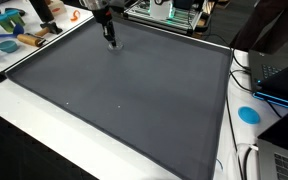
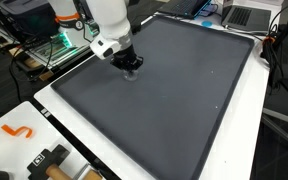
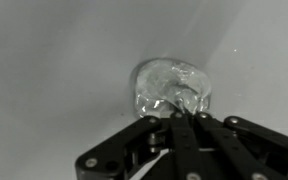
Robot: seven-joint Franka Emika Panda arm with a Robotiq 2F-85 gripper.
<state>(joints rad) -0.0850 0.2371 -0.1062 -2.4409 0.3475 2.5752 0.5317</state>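
Observation:
A small crumpled piece of clear plastic (image 3: 164, 80) lies on the dark grey mat (image 1: 134, 100), pinched between my fingertips. My gripper (image 3: 180, 113) is shut, its two fingers pressed together on the near edge of the plastic. In both exterior views the gripper (image 1: 111, 42) (image 2: 131, 68) points straight down and is just above the mat (image 2: 184, 100) near one of its edges. The plastic itself shows as a faint clear blob in those views.
The mat lies on a white table (image 1: 24, 120). Tools and blue items (image 1: 9, 40) and an orange piece (image 1: 74, 15) sit off one corner. A laptop (image 1: 284, 75), a blue disc (image 1: 248, 114) and cables lie beside another edge. An orange hook (image 2: 19, 130) and a mallet (image 2: 49, 160) rest at the table end.

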